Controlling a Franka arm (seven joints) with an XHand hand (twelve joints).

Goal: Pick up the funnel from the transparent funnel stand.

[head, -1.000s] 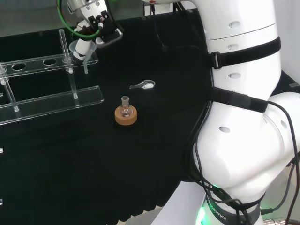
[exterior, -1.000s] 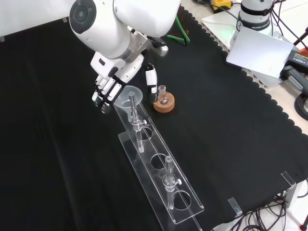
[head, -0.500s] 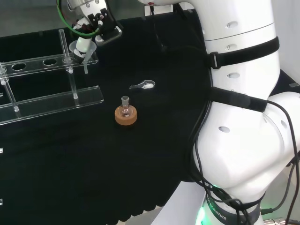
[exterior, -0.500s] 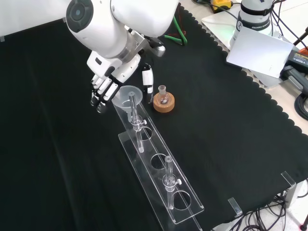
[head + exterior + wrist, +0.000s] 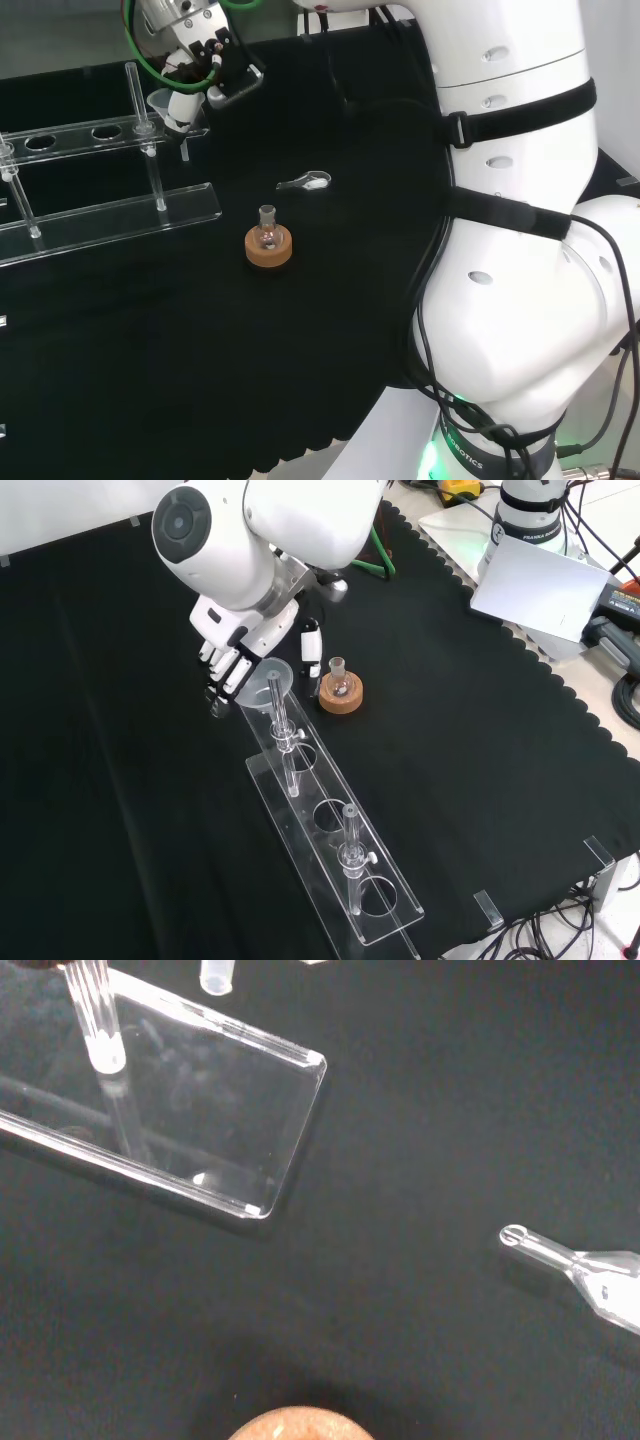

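The clear funnel [image 5: 262, 672] sits in the end hole of the transparent stand [image 5: 330, 832], nearest the arm. In the head view the funnel [image 5: 163, 103] is at the right end of the stand's top shelf [image 5: 75, 134], with its stem hanging below. The hand [image 5: 243, 645] hovers over the funnel. Its fingers [image 5: 222, 674] hang at the left of the bowl and its thumb [image 5: 311, 648] points down at the right, a small gap away. In the head view the hand [image 5: 200, 62] is just above the funnel. The wrist view shows the stem's tip [image 5: 215, 977] just past the edge of the stand's base plate [image 5: 210, 1110].
A cork ring with a small glass flask [image 5: 341, 692] stands just right of the funnel in the front view, close to the thumb. A clear scoop [image 5: 305, 181] lies on the cloth beyond the cork ring [image 5: 268, 247]. Upright rods [image 5: 350, 832] rise along the stand.
In the front view the hand has barely moved and is still over the funnel's bowl. The funnel has stayed in the stand.
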